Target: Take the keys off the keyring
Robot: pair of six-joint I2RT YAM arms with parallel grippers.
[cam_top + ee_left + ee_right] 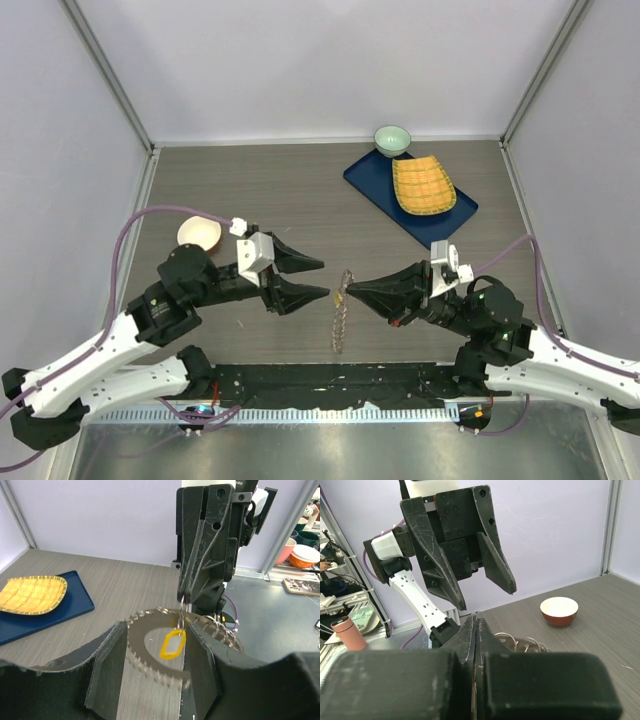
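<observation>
A grey wood-grain table (250,190) is sitting between pale lilac walls. From above, it is carrying a dark blue rectangular tray (375,185) with a yellow woven plate (423,186) on it. A small pale green bowl (392,140) is standing just beside the tray's far corner, and a white-lined round bowl (200,235) is at the left. Towards the near edge, the black right gripper (350,288) is pinching the top of the large thin metal keyring (340,325) with its jaws pressed together on the wire. The ring is hanging edge-on below the tips. The black left gripper (325,278) is facing it from just beside, jaws spread and gripping nothing.

The left wrist camera is looking between those spread fingers (107,665) at the ring face-on. Small wire loops are fringing it all the way round, and a yellow oval tag (172,644) is hanging inside. Whether the lower rim is touching the table I cannot tell.

The right wrist camera is showing its own jaws closed tight, with the left gripper's fingers standing apart opposite.

No loose key is lying anywhere on the table in these views. So I judge the removal to be at or near its start: the ring is being presented, and the keys are waiting to be worked off.
</observation>
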